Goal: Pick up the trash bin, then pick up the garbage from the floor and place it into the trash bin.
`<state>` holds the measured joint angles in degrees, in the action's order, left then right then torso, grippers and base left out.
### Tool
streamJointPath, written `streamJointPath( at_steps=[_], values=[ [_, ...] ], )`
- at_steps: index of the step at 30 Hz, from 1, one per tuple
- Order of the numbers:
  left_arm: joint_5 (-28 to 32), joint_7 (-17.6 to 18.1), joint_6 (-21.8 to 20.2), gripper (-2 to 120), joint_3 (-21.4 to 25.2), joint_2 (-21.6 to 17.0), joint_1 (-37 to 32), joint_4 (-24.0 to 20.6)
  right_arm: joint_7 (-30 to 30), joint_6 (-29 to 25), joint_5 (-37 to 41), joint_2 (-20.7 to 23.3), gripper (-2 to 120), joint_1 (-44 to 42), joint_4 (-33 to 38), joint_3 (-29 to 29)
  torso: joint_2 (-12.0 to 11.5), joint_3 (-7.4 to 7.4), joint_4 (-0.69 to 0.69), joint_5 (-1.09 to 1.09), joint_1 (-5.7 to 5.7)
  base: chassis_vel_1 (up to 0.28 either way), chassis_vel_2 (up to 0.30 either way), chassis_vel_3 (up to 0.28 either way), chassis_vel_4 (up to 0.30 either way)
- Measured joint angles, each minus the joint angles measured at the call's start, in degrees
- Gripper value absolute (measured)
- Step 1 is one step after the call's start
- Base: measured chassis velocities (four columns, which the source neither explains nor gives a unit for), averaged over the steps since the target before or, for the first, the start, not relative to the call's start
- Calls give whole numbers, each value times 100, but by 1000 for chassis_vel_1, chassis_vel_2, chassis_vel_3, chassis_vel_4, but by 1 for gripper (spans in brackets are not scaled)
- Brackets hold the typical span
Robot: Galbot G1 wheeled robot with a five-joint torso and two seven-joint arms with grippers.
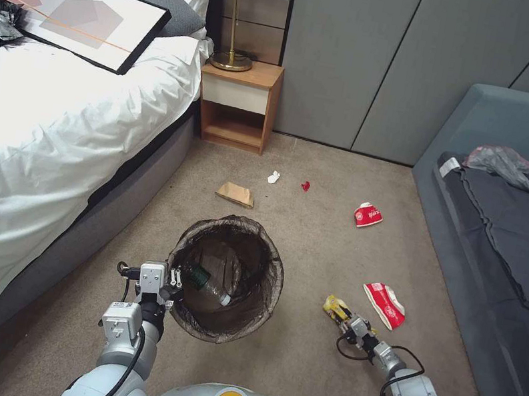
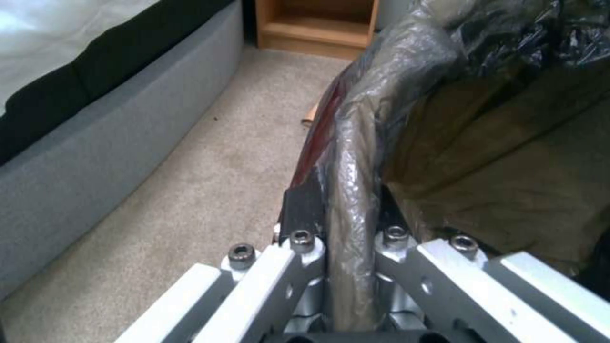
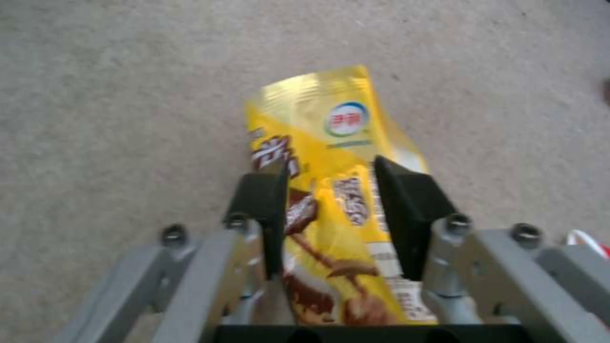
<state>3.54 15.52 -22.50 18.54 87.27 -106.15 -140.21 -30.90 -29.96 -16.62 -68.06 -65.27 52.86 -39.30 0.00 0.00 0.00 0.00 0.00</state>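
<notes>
The trash bin (image 1: 226,327), round with a dark liner bag over its rim, sits on the carpet in front of me. A clear bottle with a green label (image 1: 204,281) lies inside it. My left gripper (image 1: 173,285) is shut on the bin's near-left rim (image 2: 350,181), with the liner pinched between the fingers. My right gripper (image 1: 344,317) is low over the carpet to the bin's right. Its black pads (image 3: 407,209) are opening on both sides of a yellow wrapper (image 3: 330,124). Other garbage lies around: two crushed red-and-white cups (image 1: 384,304) (image 1: 368,215), a brown paper bag (image 1: 236,194), a white scrap (image 1: 273,177) and a red scrap (image 1: 306,185).
A bed with white sheets (image 1: 54,122) runs along the left. A wooden nightstand (image 1: 238,102) with a lamp stands at the back. A grey sofa (image 1: 511,219) lines the right side. Open carpet (image 1: 310,246) lies between them.
</notes>
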Motion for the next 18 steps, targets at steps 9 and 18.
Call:
streamJointPath(
  at_steps=[9, 18],
  values=[
    [-5, -3, 2, 2, 6, 4, -1, 0, 76, -15, -180, -186, 66, -7, -190, 86, 0, 0, 0, 0, 0, 0, 0, 0, 0],
    [-6, -3, 7, 2, 0, 4, -6, 0, 243, -59, -205, -207, 94, 188, -725, 9, 1, -1, 1, -2, -1, 0, 0, 0, 0]
  ],
)
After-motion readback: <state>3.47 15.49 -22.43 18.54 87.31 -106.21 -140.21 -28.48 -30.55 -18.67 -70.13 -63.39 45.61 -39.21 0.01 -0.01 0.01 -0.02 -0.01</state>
